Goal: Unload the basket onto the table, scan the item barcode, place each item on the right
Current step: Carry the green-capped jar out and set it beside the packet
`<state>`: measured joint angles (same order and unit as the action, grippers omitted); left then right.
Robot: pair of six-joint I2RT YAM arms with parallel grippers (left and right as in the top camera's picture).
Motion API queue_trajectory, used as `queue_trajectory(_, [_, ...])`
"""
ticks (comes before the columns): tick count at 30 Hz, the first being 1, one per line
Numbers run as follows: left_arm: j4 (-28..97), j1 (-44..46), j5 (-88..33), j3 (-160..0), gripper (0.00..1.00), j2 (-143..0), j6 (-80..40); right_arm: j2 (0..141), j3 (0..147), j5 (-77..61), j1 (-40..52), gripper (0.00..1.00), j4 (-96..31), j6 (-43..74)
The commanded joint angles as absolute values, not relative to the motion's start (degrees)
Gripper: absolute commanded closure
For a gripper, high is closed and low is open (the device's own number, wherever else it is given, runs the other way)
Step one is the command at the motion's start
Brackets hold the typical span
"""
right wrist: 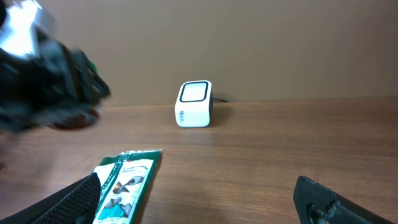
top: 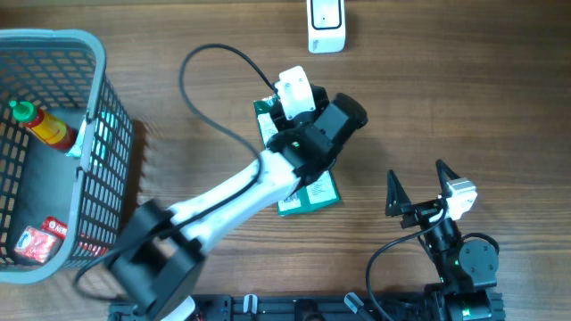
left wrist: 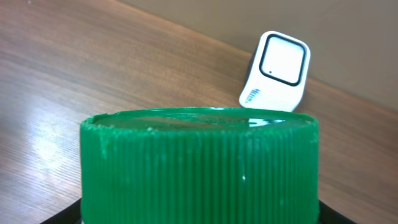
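Observation:
My left gripper (top: 303,111) is shut on a bottle; its ribbed green cap (left wrist: 199,165) fills the lower left wrist view, with black fingers just showing at both bottom corners. In the right wrist view the gripper is a blur at far left with a reddish bottle body (right wrist: 74,117) under it. The white barcode scanner (top: 326,25) stands at the table's far edge, a little beyond the cap, seen as the scanner (left wrist: 277,71) in the left wrist view. My right gripper (top: 417,171) stands wide open and holds nothing, at the front right.
A green and white packet (top: 312,192) lies flat on the table under the left arm. A grey wire basket (top: 98,71) at the left holds a red bottle with a green cap (top: 40,125) and a red packet (top: 40,239). A black cable (top: 210,62) loops near it.

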<state>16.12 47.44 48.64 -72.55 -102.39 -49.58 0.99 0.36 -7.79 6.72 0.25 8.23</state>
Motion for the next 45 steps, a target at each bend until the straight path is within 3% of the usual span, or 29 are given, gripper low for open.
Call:
queue_trajectory(1, [8.88, 47.88, 55.35, -72.51, 0.55, -108.79, -46.35, 0.54, 0.3, -7.27, 6.96, 0.0, 0.4, 7.53])
queue_trajectory(11, [-19.44, 47.79, 54.68, -72.51, 0.53, -120.97, -20.62, 0.54, 0.3, -7.27, 6.96, 0.0, 0.4, 7.53])
queue_trajectory(20, [-24.64, 49.65, 54.48, -72.51, 0.51, -129.36, -16.03, 0.54, 0.3, -7.27, 6.96, 0.0, 0.4, 7.55])
queue_trajectory(25, [-35.11, 51.48, 54.48, -72.51, 0.39, -133.4, -8.97, 0.54, 0.3, -7.27, 6.96, 0.01, 0.4, 7.53])
queue_trajectory(30, [-35.62, 53.01, 54.52, -72.51, 0.25, -134.8, -9.61, 0.54, 0.3, -7.27, 6.96, 0.0, 0.4, 7.53])
queue_trajectory(31, [-35.62, 53.3, 54.52, -72.51, 0.16, -134.8, -9.63, 0.54, 0.3, -7.27, 6.96, 0.0, 0.4, 7.53])
queue_trajectory(32, [-35.64, 53.41, 54.81, -72.51, 0.0, -134.8, -9.61, 0.54, 0.3, -7.27, 6.96, 0.0, 0.4, 7.55])
queue_trajectory(45, [-38.83, 57.3, 73.14, -72.55, 0.0, -132.7, -7.99, 0.54, 0.3, -7.27, 6.96, 0.0, 0.4, 7.53])
